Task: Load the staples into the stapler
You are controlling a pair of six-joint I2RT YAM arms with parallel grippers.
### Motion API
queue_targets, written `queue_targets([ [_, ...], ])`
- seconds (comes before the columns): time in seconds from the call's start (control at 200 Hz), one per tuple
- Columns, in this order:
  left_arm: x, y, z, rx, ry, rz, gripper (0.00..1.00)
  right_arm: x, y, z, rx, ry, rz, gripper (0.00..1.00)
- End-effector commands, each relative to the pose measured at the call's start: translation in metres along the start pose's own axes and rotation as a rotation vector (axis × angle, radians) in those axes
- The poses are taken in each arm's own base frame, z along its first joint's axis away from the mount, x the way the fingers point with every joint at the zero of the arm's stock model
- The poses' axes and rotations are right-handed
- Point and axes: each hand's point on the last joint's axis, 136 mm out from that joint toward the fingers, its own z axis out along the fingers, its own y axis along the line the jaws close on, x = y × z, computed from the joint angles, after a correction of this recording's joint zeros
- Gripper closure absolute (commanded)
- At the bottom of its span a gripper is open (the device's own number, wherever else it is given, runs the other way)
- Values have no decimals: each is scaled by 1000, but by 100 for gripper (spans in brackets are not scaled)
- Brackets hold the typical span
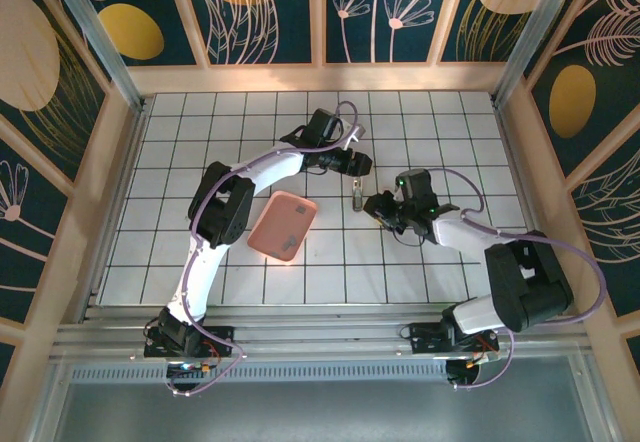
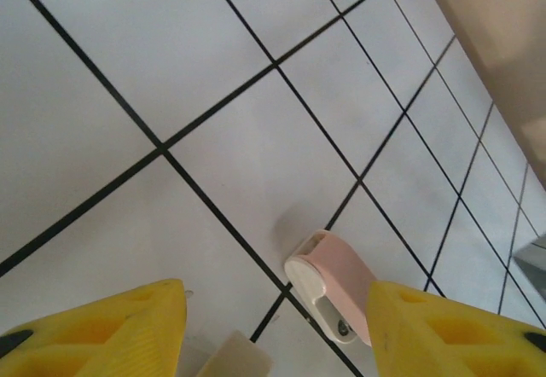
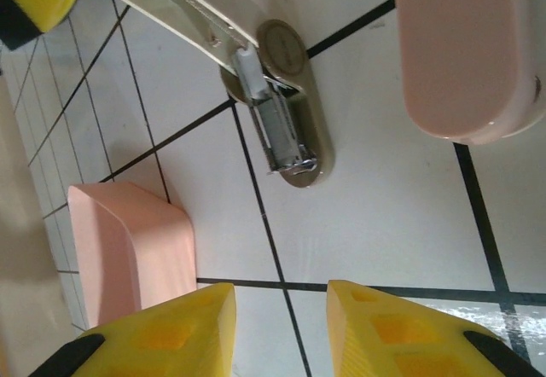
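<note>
Right wrist view: left end effector (image 2: 275, 298) and right end effector (image 3: 281, 304), parted, apparently empty, flank the opened stapler (image 3: 294, 134) mid-surface; a nudge could skid it.

overhead: bright, even, diffuse light from above; white table (image 1: 250, 132) sharp edge to edge.
shadows: soft and short, tight under the arms; near rail dimmer.
left wrist: cooler grey cast; tiles sharp, left gripper fingers (image 2: 94, 334) blurred at the bottom edge.
right wrist: warmer, slightly washed; glint on the stapler (image 3: 286, 138) metal; right gripper fingers (image 3: 162, 334) out of focus.
glare: pale sheen on the tile, bottom right of the right wrist view.
</note>
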Motion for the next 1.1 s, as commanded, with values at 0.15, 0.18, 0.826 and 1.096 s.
queue_targets([
  [0.15,7,-8,5,76,27,32,42,4,-16,11,39,-1,17,65],
  [0.18,7,-8,5,71,26,34,41,4,-17,11,41,1,16,65],
  [0.826,20,-31,-6,187,69,93,53,5,-22,12,52,1,20,65],
  [1.096,39,-39,-13,235,118,132,60,2,-23,14,61,-3,15,66],
])
